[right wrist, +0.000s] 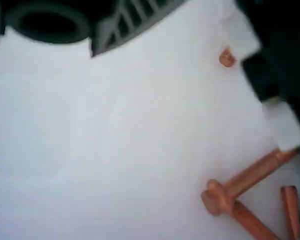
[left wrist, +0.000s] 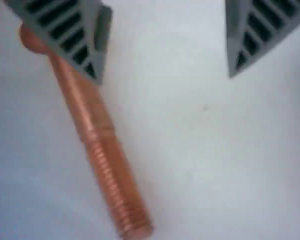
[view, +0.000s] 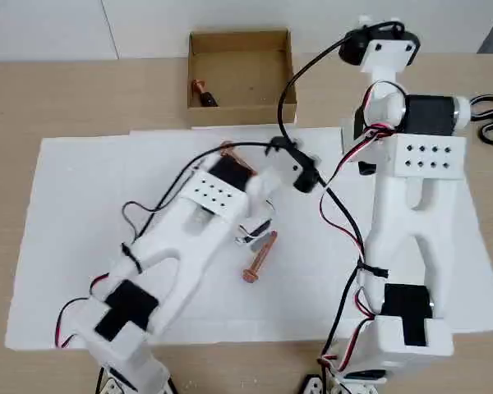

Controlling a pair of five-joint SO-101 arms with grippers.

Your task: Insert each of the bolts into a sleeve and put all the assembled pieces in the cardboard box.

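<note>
**Jaw condition.** You had the left gripper [left wrist: 165, 77] lowered over the white foam sheet [view: 82, 246] with its jaws spread wide, grasping nothing. One ribbed fingertip [left wrist: 75, 35] overlapped the head end of the gripper-side bolt [left wrist: 97, 150]. The other fingertip stood well apart from it, over bare sheet. This bolt lay flat on the sheet, to one side of the gap between the jaws, with its threaded end pointing away from the fingertip. You could not tell whether the fingertip touched the bolt. For the right gripper [right wrist: 115, 25], you could not tell whether it was released or clenched. It hung above the sheet, and the right arm [view: 411, 213] stood along the sheet's edge.

**Count, near to far (high view).**
1. One loose bolt [view: 260, 257] lay on the sheet just beside the left arm [view: 172, 246], touched by neither gripper.
2. One gripper-side bolt [view: 227, 150] showed partly from under the left gripper [view: 234, 168].
3. One boxed bolt [view: 198, 86], with a dark sleeve [view: 208, 100] on its shaft, lay against a wall inside the single cardboard box [view: 240, 111], which stood on the table [view: 8, 98] at the sheet's far edge.

With the dark sleeve between the right gripper's fingers, that gave you three bolts and two sleeves. The right wrist view showed a cluster of copper shafts [right wrist: 250, 176], too cut off for you to count.
</note>
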